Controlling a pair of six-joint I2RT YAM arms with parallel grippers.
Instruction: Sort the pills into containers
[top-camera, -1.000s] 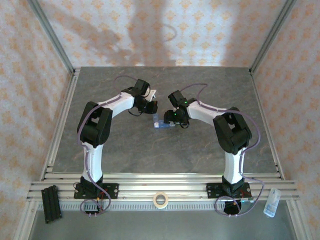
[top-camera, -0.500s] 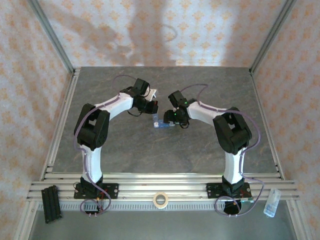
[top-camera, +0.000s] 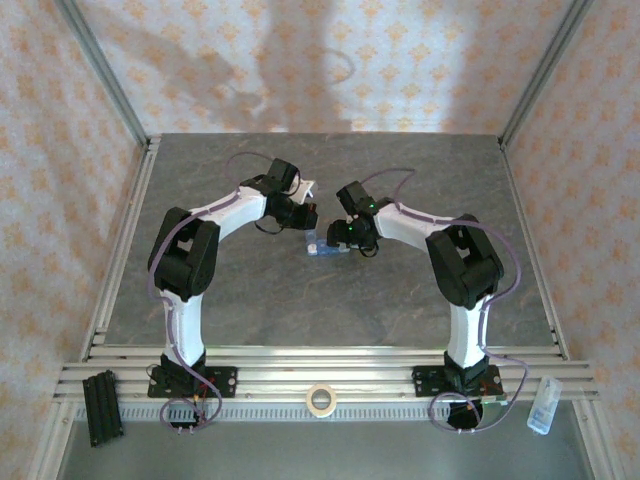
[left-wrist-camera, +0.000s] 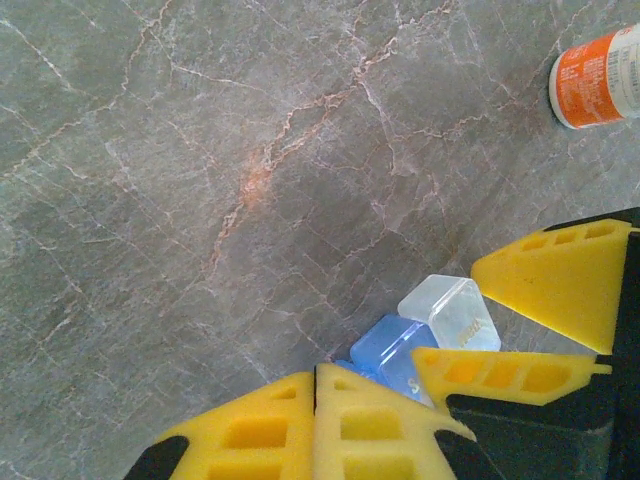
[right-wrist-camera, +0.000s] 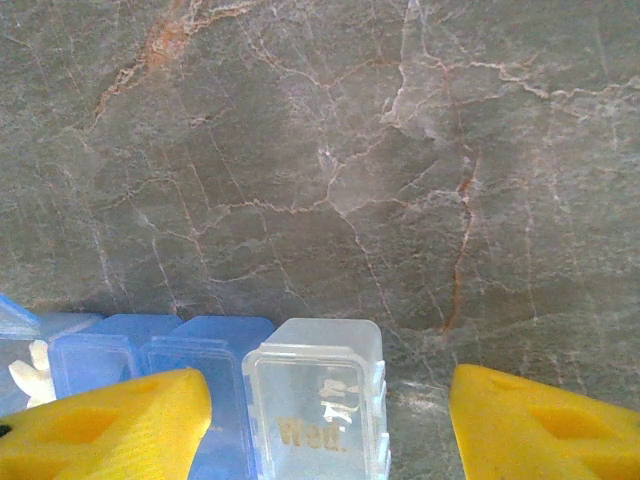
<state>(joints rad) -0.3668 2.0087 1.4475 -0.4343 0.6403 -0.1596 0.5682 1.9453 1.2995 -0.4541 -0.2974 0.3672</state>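
Containers lie at mid-table: a short strip (top-camera: 320, 249) of joined boxes, blue with one clear end, flat on the grey stone-patterned table (top-camera: 250, 290).

Starting at the near edge in the overhead view, we see a roll of tape (top-camera: 320, 400) on the aluminium rail (top-camera: 400, 372). A black block (top-camera: 102, 420) sits at the left corner and a clear plastic piece (top-camera: 540, 405) at the right. Beyond the rail both arms bend inward and meet at the strip.

The right gripper (top-camera: 334, 239) stands over the strip's right part. Its jaws are partway apart and hold nothing. In its wrist view the clear end box (right-wrist-camera: 315, 400), lettered "Wed", sits between the yellow fingers (right-wrist-camera: 100, 425). There is a gap of bare table on the box's right side, and the left finger overlaps the blue boxes (right-wrist-camera: 210, 350). At the far left of that view a lid looks raised over a small white lump (right-wrist-camera: 27, 368); we cannot tell what it is.

The left gripper (top-camera: 301, 214) sits just beyond the strip's left end. In its wrist view its two yellow fingers press flat against each other with nothing between them. The blue boxes show just past their tips.

Farther off in that view, a white bottle with an orange band (left-wrist-camera: 598, 72) lies on the table, well apart from the strip.
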